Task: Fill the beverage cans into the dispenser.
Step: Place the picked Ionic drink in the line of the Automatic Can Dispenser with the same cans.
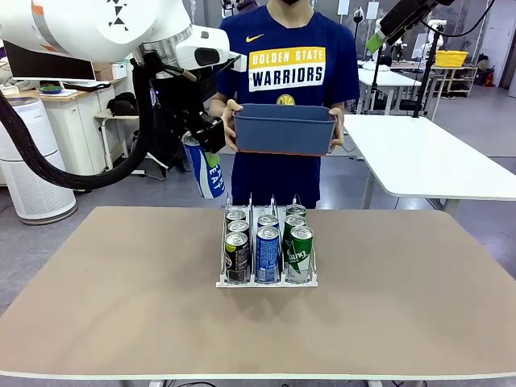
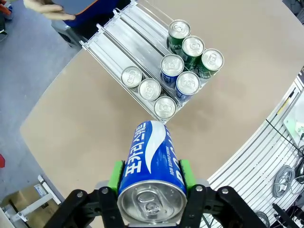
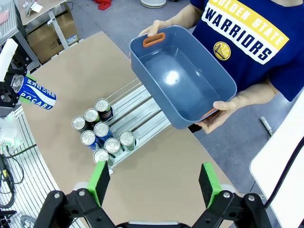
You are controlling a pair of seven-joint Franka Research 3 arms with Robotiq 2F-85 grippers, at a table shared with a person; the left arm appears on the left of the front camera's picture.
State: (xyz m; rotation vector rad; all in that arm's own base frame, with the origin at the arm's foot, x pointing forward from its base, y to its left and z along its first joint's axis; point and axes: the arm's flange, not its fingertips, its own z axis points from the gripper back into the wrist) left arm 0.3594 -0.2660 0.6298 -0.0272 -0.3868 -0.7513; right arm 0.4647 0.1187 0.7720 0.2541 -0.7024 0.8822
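Blue can [image 2: 151, 166], clamped in the left gripper [image 2: 151, 178], hangs above the bench [image 1: 121, 290] beside the dispenser [image 1: 267, 281], which already holds eight cans: room for several more remains. Right gripper [image 3: 154, 183] gapes wide, holding nothing. Person's bin [image 3: 183, 78] looks emptied.

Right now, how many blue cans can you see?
3: two blue cans in the dispenser's middle lane, one at the front and one behind it; the third is in the left gripper.
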